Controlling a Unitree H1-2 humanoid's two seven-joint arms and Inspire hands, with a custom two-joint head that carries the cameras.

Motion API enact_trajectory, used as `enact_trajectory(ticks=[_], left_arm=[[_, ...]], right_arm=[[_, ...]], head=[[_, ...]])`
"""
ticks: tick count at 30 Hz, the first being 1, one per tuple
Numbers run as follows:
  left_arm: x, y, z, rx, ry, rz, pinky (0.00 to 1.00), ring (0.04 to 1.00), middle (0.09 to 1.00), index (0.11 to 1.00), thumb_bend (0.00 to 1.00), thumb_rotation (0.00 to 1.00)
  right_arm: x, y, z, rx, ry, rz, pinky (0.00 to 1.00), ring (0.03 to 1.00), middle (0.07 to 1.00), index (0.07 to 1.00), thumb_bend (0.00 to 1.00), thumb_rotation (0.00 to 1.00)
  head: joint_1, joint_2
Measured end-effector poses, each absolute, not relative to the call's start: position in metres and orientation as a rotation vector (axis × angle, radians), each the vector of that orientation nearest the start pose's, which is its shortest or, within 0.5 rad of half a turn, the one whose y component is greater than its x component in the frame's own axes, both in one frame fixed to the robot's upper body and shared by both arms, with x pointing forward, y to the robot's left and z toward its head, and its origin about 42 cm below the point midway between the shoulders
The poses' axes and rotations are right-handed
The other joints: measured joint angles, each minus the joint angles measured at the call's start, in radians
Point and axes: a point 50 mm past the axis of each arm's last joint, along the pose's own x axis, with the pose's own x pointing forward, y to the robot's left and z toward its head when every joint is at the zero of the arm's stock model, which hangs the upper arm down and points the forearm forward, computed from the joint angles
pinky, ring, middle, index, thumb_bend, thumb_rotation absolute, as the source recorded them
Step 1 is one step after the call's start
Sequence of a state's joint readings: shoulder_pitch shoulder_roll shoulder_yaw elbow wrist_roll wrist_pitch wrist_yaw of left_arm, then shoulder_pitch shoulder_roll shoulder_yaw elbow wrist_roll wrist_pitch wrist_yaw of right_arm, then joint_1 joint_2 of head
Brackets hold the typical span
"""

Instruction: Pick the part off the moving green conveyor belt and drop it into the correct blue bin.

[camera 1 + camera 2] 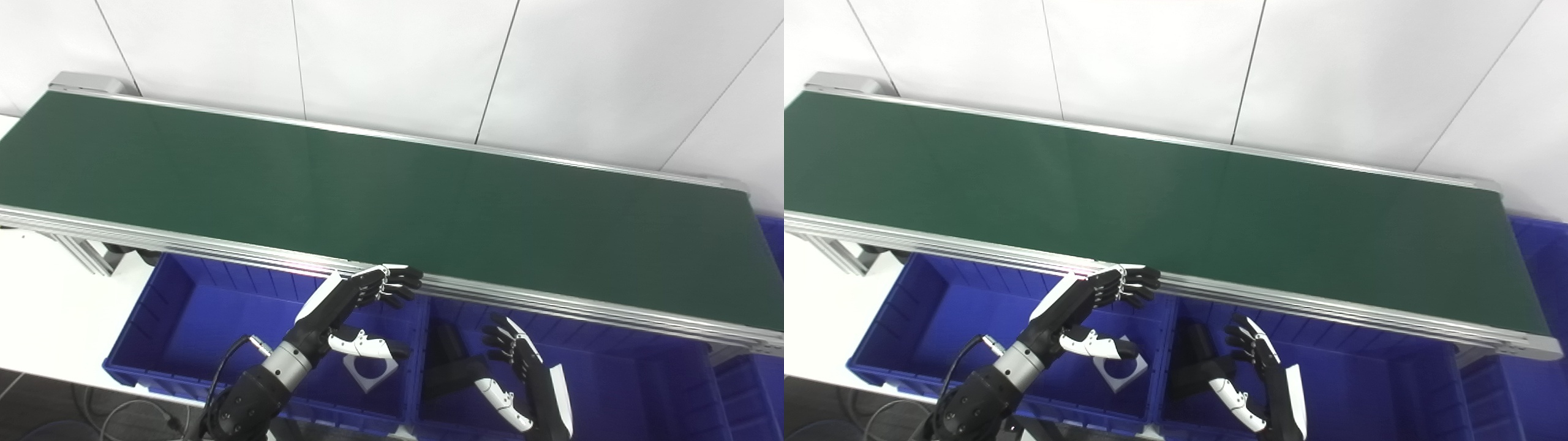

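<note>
Left eye view — part (369, 371) in blue bin (153, 331), just under open left hand (355, 306)

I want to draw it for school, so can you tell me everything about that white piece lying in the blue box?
The white piece is a flat, pale grey-white square plate with a big round hole through its middle, probably plastic or metal. It lies flat on the floor of the left blue bin, near that bin's right wall, turned so a corner points toward the robot. The left hand is open above it, its thumb hiding part of the top edge; I cannot tell whether it touches. Nothing else lies in that bin.
</note>
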State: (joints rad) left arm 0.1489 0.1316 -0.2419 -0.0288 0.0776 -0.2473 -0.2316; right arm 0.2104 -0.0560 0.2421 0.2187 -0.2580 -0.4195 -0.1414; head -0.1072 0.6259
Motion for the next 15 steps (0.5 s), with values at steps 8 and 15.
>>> enact_trajectory(ticks=[8, 15], left_arm=[[0.215, 0.184, 0.045, 0.093, -0.078, -0.393, 0.65, 0.694, 0.747, 0.762, 0.76, 0.60], [0.217, 0.197, 0.015, 0.046, -0.009, -0.343, 0.70, 0.739, 0.774, 0.782, 0.67, 0.74]], right_arm=[[0.190, -0.159, 0.005, -0.232, -0.005, 0.160, 0.70, 0.762, 0.789, 0.849, 0.67, 0.63], [0.197, -0.151, 0.001, -0.237, -0.002, 0.138, 0.70, 0.755, 0.789, 0.851, 0.68, 0.68]], head=[[-0.106, -0.048], [-0.164, -0.066]])
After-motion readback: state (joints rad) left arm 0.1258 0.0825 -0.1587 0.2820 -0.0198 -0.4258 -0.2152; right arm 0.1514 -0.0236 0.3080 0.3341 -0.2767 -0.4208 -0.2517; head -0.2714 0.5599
